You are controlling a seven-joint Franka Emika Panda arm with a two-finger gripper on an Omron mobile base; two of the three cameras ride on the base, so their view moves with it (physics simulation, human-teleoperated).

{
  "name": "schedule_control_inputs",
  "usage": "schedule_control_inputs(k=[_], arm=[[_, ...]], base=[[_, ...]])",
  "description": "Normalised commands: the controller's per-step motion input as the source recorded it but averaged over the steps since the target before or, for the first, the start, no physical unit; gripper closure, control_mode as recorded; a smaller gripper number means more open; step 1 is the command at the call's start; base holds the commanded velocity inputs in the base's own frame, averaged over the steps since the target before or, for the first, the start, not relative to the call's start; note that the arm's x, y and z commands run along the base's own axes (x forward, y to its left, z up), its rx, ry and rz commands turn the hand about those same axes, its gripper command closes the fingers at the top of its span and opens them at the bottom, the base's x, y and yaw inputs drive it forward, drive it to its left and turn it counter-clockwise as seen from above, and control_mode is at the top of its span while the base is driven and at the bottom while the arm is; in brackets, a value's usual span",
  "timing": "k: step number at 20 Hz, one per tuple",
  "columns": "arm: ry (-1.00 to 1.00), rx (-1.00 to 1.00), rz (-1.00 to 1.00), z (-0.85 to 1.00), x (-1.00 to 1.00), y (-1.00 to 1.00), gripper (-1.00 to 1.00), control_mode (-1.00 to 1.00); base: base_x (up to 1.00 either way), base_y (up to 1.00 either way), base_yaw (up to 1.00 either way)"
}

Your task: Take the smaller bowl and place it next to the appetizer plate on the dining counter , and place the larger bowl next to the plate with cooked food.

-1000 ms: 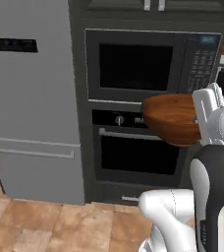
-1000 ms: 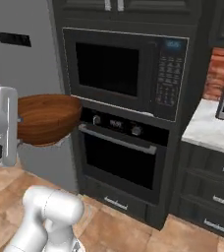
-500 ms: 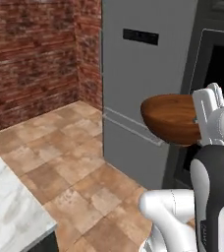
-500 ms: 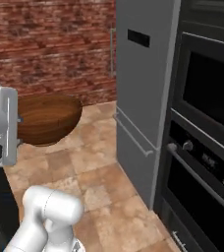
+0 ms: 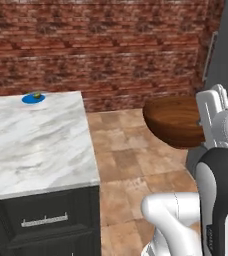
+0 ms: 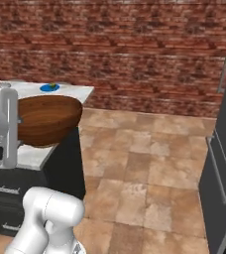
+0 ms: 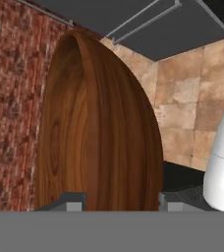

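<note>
Facing upward, level: larger bowl (image 5: 173,121)

The arm stands upright with its wrist level — gripper (image 7: 116,203) clamped sideways on the larger bowl (image 5: 175,120).

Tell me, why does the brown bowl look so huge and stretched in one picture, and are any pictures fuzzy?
In the hand view the larger bowl sits right by the camera, seen edge-on, so it looks tall and stretched. In the left base view the appetizer plate far off on the dining counter looks tiny and soft. In the right base view the lighting is flat, with no glare on the bowl.
</note>
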Motion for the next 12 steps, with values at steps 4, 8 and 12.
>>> schedule_control_inputs(k=[4,8,12], arm=[[0.0,0.0,0.0,0.0,0.0,0.0,1.0,1.0],[0.0,0.0,0.0,0.0,0.0,0.0,1.0,1.0],[0.0,0.0,0.0,0.0,0.0,0.0,1.0,1.0]], base=[[0.89,-0.76,0.43],[1.0,-0.86,0.38],[0.99,-0.98,0.32]])
